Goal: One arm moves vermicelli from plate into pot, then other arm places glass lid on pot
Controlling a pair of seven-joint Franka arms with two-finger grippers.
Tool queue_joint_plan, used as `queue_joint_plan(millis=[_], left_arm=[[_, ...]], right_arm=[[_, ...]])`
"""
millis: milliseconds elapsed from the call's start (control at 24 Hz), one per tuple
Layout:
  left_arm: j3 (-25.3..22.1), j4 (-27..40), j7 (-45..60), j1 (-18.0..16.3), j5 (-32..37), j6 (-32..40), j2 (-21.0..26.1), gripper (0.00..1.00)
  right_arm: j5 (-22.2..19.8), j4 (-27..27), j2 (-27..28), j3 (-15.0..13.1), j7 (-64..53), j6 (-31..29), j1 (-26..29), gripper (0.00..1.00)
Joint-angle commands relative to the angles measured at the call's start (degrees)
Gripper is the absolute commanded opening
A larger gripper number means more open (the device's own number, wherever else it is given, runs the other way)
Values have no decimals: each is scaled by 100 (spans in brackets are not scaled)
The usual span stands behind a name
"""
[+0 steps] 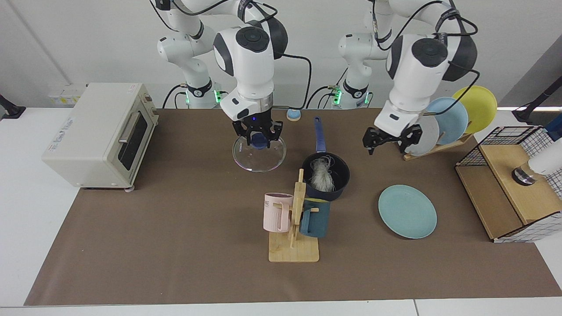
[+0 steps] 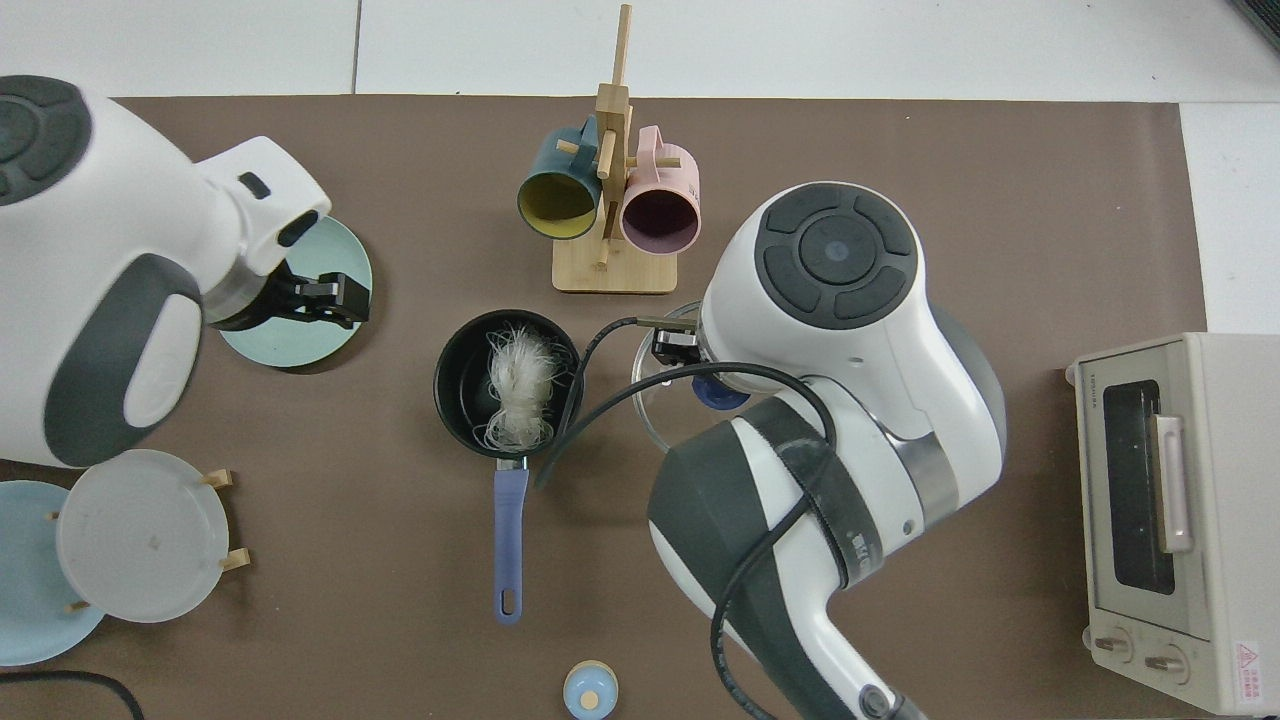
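The vermicelli [image 1: 322, 174] [image 2: 518, 382] lies as a whitish bundle inside the dark navy pot [image 1: 340, 186] [image 2: 452, 385], whose blue handle [image 1: 319, 134] points toward the arms. My left gripper [image 1: 390, 142] [image 2: 345, 300] hangs open and empty, raised to the side of the pot and above the edge of the teal plate [image 1: 407, 211] [image 2: 300, 340], which is bare. My right gripper [image 1: 258, 138] is shut on the blue knob of the glass lid [image 1: 260, 156] [image 2: 655, 405], beside the pot. In the top view the arm hides most of the lid.
A wooden mug rack [image 1: 293, 250] with a pink and a dark blue mug stands just in front of the pot. A toaster oven [image 1: 99, 134] sits at one end, a plate rack [image 1: 439, 125] and a wire-sided wooden box [image 1: 513, 188] at the other.
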State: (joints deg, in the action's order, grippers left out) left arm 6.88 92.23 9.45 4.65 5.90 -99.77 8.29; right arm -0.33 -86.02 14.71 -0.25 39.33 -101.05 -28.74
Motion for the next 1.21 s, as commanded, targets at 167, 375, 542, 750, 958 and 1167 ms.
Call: queue_joint_plan(millis=[167,375,542,750,958,1167], left_arm=[[-829,-240,-1077,-17,-265,317,-231,100],[-820,-487,-963,-17,-265,740,-258,100],[-811,-416,-665,-17,-344,783,-381,100],[-802,-416,-576,-8,-397,793,-381,100],[-785,-416,-585,-8,-397,819,-381,100],[-776,-381,-594,-8,-476,845,-381,100]], right_arm=[[15,2464,1928,-54,1110,691,-894,0],[6,3073,2615,-142,1525,464,-1309,0],[6,3144,2774,-133,1613,278,-1449,0],[6,3136,2774,-142,1604,226,-1441,0],[-2,3127,2800,-142,1578,-186,-1432,0],[6,3127,2889,-116,1569,-284,-1397,0]])
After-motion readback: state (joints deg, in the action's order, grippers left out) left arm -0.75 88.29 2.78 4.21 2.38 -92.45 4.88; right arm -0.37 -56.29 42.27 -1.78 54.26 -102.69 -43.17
